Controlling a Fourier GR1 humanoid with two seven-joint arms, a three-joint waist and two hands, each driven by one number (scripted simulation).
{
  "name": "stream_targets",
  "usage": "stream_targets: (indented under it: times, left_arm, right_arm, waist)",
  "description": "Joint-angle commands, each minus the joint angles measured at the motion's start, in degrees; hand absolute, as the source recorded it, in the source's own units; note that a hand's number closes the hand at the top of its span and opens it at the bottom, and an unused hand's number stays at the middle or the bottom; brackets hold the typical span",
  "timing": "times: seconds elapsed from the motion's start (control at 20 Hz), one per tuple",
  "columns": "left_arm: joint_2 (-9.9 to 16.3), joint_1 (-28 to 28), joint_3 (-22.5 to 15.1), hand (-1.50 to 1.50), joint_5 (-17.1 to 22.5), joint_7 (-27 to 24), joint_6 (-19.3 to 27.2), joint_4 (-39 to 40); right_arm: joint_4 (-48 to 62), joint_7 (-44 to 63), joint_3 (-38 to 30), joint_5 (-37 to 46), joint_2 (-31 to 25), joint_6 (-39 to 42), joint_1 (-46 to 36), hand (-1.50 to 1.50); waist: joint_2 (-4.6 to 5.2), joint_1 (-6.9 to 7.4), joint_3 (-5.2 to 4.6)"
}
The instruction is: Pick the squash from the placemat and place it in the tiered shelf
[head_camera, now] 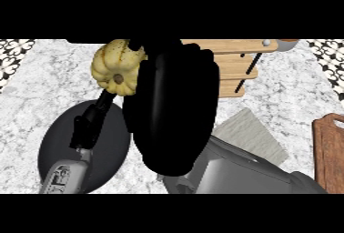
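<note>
The yellow ribbed squash (115, 66) hangs high above the counter at the upper left, held up close to the view. My right hand (173, 109) fills the middle, seen from its back, with its fingers curled round the squash's right side and top. The dark grey oval placemat (59, 136) lies below on the marble counter with nothing visible on it. The wooden tiered shelf (232, 63) stands at the back, right of the squash and partly hidden by the right hand. My left hand (91, 122) stands edge-on over the placemat, fingers straight and pointing up.
A brown wooden cutting board (329, 152) lies at the right edge. A light grey ribbed mat (254, 135) sits between it and my right forearm (252, 175). Patterned tiles (13, 57) show at both back corners.
</note>
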Motion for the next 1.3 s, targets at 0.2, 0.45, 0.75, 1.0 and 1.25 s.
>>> stream_targets:
  times: [0.2,0.45,0.75,1.0,1.25]
  left_arm:
    - [0.14,-0.46,0.88,0.00,0.61,0.46,0.05,-0.54]
    - [1.48,-0.20,1.79,0.00,1.08,-1.07,-1.24,0.96]
    - [0.37,0.01,0.94,0.00,0.15,-3.31,-0.44,1.60]
    - [0.25,0.97,-0.42,0.00,-0.41,0.24,-0.53,-3.08]
    - [-0.31,1.18,-0.03,0.00,-0.31,-0.66,-0.32,-1.44]
  right_arm:
    - [5.89,12.74,-7.38,0.58,0.86,7.36,-12.16,1.50]
    - [9.89,8.47,-10.31,2.35,0.86,8.40,-14.04,1.50]
    - [20.42,3.24,-12.07,3.90,0.87,5.11,-17.17,1.50]
    - [25.26,-3.69,-13.15,10.02,0.86,1.65,-13.22,1.50]
    - [31.45,-9.50,-15.55,9.00,0.88,-6.03,-13.98,1.50]
  waist:
    - [0.25,0.07,0.08]
    - [0.52,-0.61,0.11]
    - [0.85,-0.03,0.09]
    - [0.75,-0.17,0.16]
    - [0.93,-0.07,0.15]
